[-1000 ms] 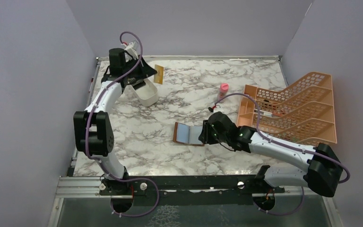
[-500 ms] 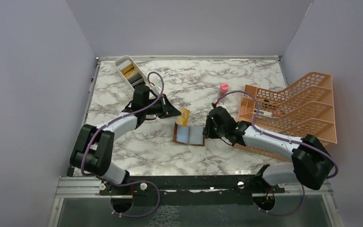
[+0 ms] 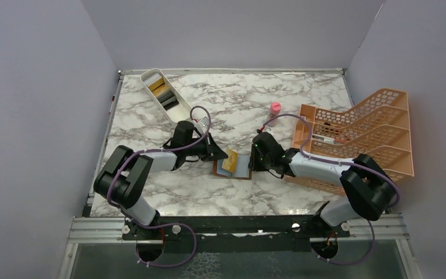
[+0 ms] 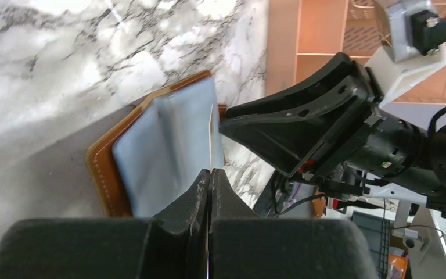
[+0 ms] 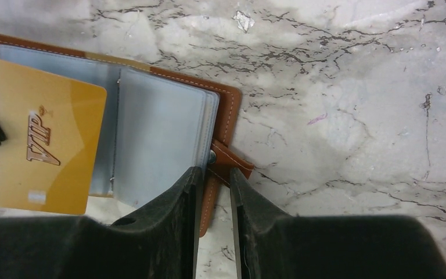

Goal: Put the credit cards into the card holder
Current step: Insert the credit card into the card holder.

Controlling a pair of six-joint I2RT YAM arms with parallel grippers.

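Observation:
The card holder [image 3: 239,170] lies open on the marble, brown outside and blue-grey inside [image 4: 162,148] [image 5: 157,133]. My left gripper [image 3: 220,156] [image 4: 210,172] is shut on a gold credit card [image 3: 229,161] [image 5: 38,145], held over the holder's left half. That card shows edge-on [image 4: 211,136] in the left wrist view. My right gripper [image 3: 255,159] [image 5: 215,172] sits at the holder's right edge. Its jaws are narrowly open astride the brown cover edge and snap strap [image 5: 232,164]. More credit cards [image 3: 164,93], gold and dark, lie in the white tray [image 3: 151,72].
An orange lattice rack [image 3: 363,136] stands at the right, close behind my right arm. A small pink bottle [image 3: 274,110] stands beyond the holder. The white tray lies at the back left, near the table's edge and wall.
My left arm swung from the tray at the back left to the holder, carrying the gold card. My right gripper came down to the holder's right edge and its jaws narrowed slightly.

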